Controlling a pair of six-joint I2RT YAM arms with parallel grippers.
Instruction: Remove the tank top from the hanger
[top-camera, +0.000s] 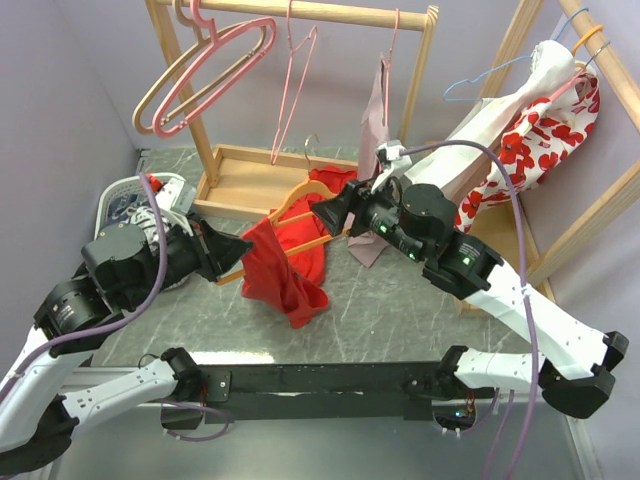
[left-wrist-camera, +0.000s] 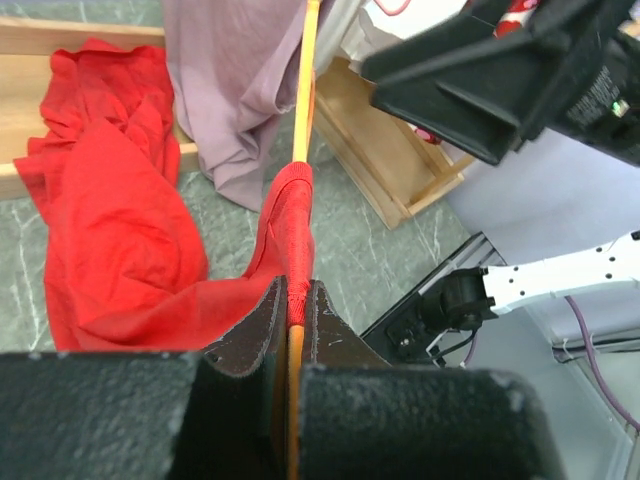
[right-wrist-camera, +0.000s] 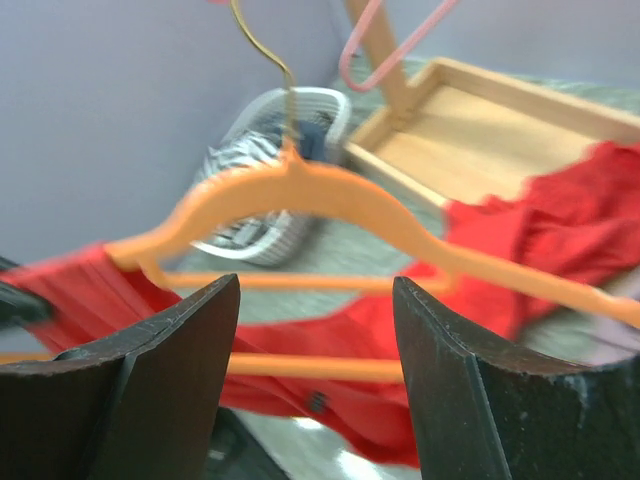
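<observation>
Clamping the hanger and tank top together, left pincer holds; right pincer stands apart.

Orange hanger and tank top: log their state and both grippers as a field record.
orange hanger: off the rack, clamped at one end
red tank top: not yet off, draped over the clamped end, rest hanging down
left gripper: shut on the hanger with red fabric pinched in
right gripper: open, beside the hanger, gripping nothing
</observation>
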